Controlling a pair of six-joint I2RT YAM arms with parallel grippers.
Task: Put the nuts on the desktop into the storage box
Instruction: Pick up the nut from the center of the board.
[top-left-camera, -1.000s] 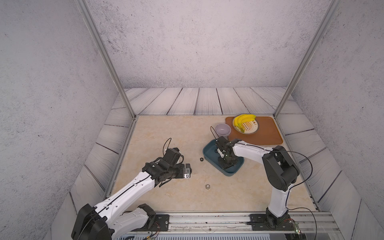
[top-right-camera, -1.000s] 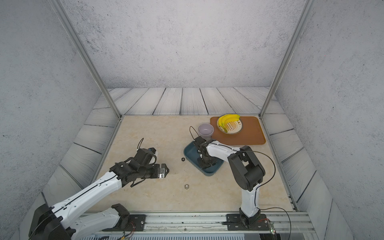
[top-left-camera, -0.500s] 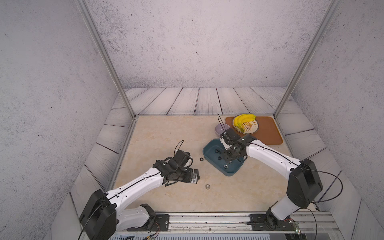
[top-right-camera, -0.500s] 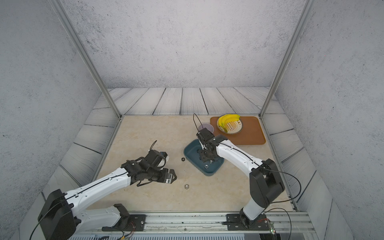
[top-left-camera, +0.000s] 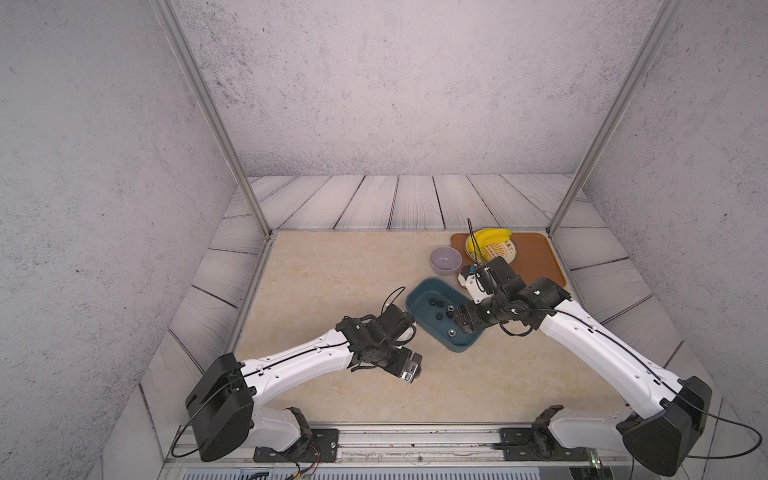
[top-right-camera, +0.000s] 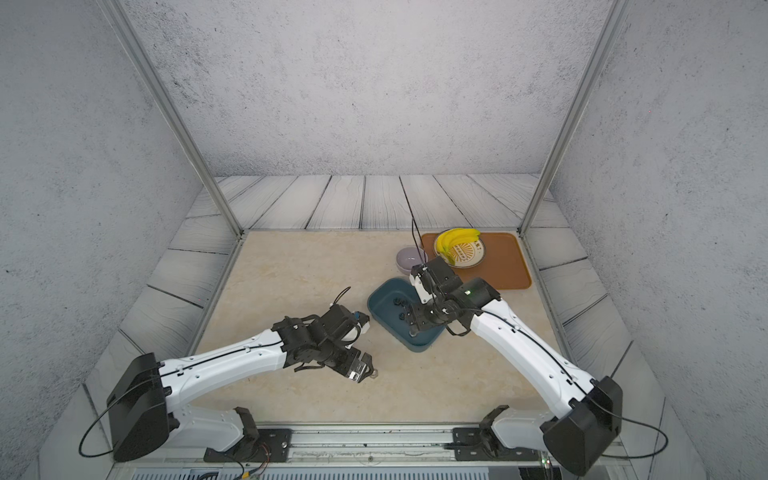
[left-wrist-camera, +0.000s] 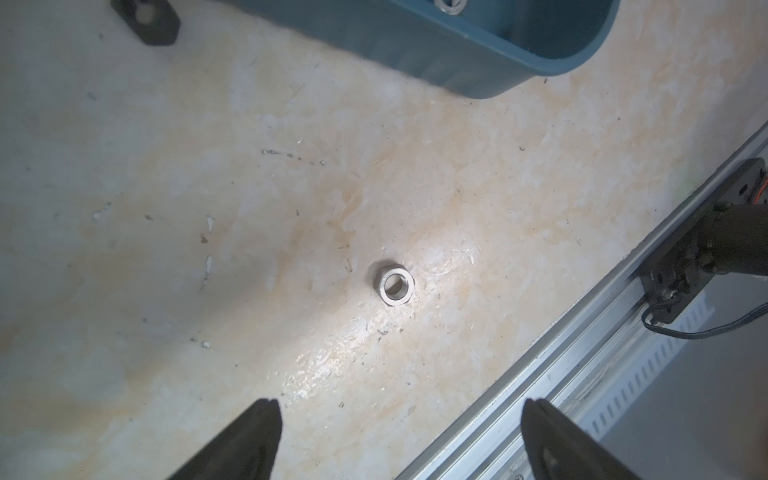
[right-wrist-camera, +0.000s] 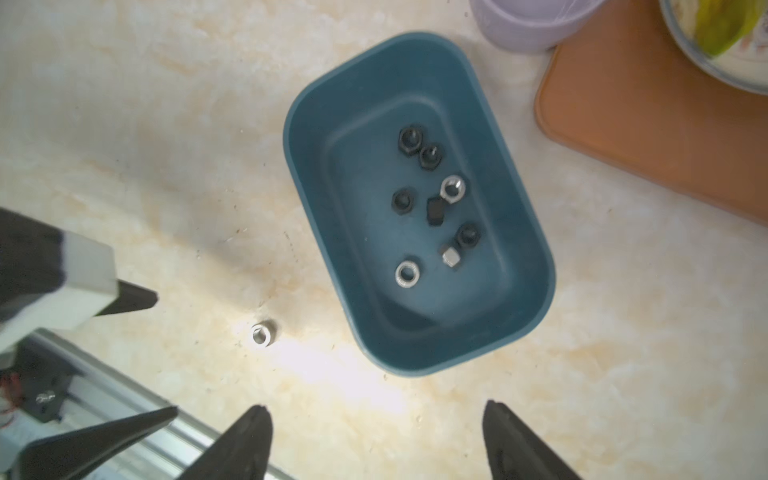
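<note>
1. On the bench (top-left-camera: 332, 270), near its middle, sits the storage box (top-left-camera: 419, 297). In a top view its long axis runs roughly from 10 to 4 o'clock, with the opening facing up.
2. Progress: eight nuts (right-wrist-camera: 406, 274) lie inside the box, five black and three silvery, so most of the task appears done.
3. Left to do: a silvery nut (left-wrist-camera: 395, 284) lies on the bench at about 7 o'clock from the box, well clear of its wall. A dark hexagonal piece (left-wrist-camera: 145, 18) with a hole, probably a black nut, lies on the bench near the box's long side and shows in the left wrist view only.
4. Orientation: the silvery nut on the bench rests on a flat face with its bore upright and has no marked long axis. Two nuts in the box seem to stand on edge.
5. Left tool (left-wrist-camera: 401, 411): jaws wide and empty, poised above the silvery nut, which sits centred ahead of them.
6. Right tool (right-wrist-camera: 376, 409): jaws wide and empty, over the box toward its 4 o'clock end.
</note>
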